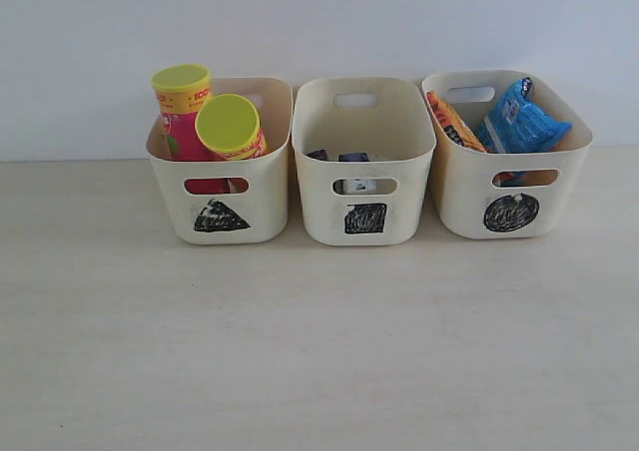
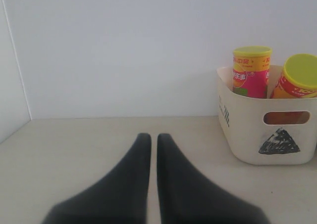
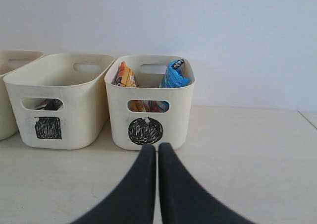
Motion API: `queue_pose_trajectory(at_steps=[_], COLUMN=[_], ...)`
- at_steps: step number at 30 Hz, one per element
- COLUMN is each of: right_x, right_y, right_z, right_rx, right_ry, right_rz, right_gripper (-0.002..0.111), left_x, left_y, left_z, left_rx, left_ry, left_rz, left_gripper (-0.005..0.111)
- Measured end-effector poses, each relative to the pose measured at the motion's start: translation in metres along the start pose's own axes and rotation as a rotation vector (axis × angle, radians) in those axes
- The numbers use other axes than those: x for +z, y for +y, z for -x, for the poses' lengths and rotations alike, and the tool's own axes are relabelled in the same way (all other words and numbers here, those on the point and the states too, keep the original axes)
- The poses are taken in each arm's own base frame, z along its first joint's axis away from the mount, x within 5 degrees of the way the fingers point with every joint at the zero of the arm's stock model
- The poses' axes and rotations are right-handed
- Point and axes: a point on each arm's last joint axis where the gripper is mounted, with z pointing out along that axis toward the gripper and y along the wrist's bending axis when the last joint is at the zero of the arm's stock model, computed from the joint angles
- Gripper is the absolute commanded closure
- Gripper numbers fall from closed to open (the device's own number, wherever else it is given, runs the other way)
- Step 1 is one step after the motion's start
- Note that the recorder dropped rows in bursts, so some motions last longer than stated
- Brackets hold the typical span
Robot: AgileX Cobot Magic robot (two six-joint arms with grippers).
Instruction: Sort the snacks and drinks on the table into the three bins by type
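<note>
Two claws [image 2: 154,136] [image 3: 157,147], three bins [image 1: 262,207] [image 1: 318,212] [image 1: 457,207], two cans [image 1: 180,100] [image 1: 230,127]

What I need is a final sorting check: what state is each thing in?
pink-green chip can, upright in triangle bin.
yellow-red chip can, tilted in triangle bin.
drink cartons, low inside square bin.
orange-brown bag, on end in circle bin.
blue bag, on end in circle bin.
left fingers, shut, empty.
right fingers, shut, empty.

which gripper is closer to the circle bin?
Right. Right gripper is directly in front of the circle bin; left gripper is off by the triangle bin, the row's far end.
</note>
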Motion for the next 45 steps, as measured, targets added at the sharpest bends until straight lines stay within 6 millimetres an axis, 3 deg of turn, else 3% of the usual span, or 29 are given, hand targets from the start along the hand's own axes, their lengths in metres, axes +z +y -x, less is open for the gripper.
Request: queue_pose_trajectory(at_steps=[13,45], right_x=[-0.002,-0.002], right_y=[0.001,0.001], right_z=[-0.02,-0.021], right_rx=[0.018,0.033], right_ry=[0.217,0.226], right_rz=[-0.009,-0.005], right_gripper=[0.108,0.108], left_x=[0.0,0.0], left_y=[0.0,0.0], left_z=[0.0,0.0], left_rx=[0.0,0.0], left_ry=[0.0,0.0], left_rz=[0.0,0.0], left_gripper=[0.103,0.103])
